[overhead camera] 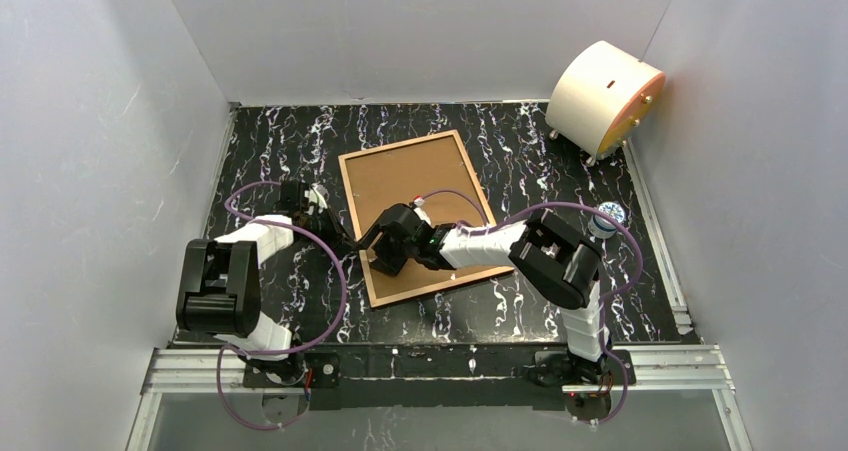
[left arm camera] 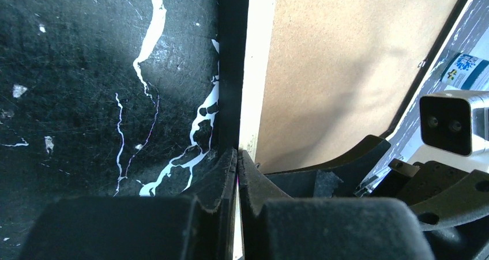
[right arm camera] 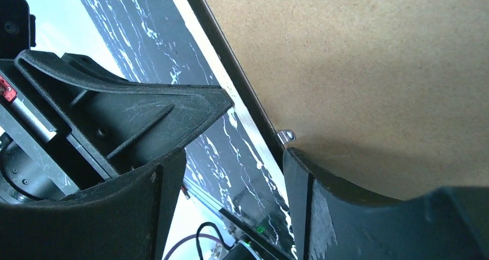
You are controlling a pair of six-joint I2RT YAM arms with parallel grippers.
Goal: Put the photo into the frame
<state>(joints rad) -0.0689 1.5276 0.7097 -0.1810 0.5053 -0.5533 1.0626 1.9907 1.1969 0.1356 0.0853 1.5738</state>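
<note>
The frame point(overhead camera: 398, 143) lies flat on the black marbled table with the brown backing board point(overhead camera: 410, 186) facing up in it. The photo does not show in any view. My left gripper point(overhead camera: 347, 241) is at the frame's left edge. In the left wrist view its jaws point(left arm camera: 237, 156) are shut at the thin frame edge point(left arm camera: 232, 70). My right gripper point(overhead camera: 385, 256) is open over the frame's near-left corner. In the right wrist view point(right arm camera: 230, 162) one finger rests on the board point(right arm camera: 375, 70) beside a small metal tab point(right arm camera: 286, 136), and the other is outside the frame edge point(right arm camera: 233, 70).
A cream round drum point(overhead camera: 603, 99) on small feet stands at the back right. A small blue-and-white item point(overhead camera: 606, 219) lies right of the frame. Grey walls close in the table on three sides. The two grippers are close together at the frame's left edge.
</note>
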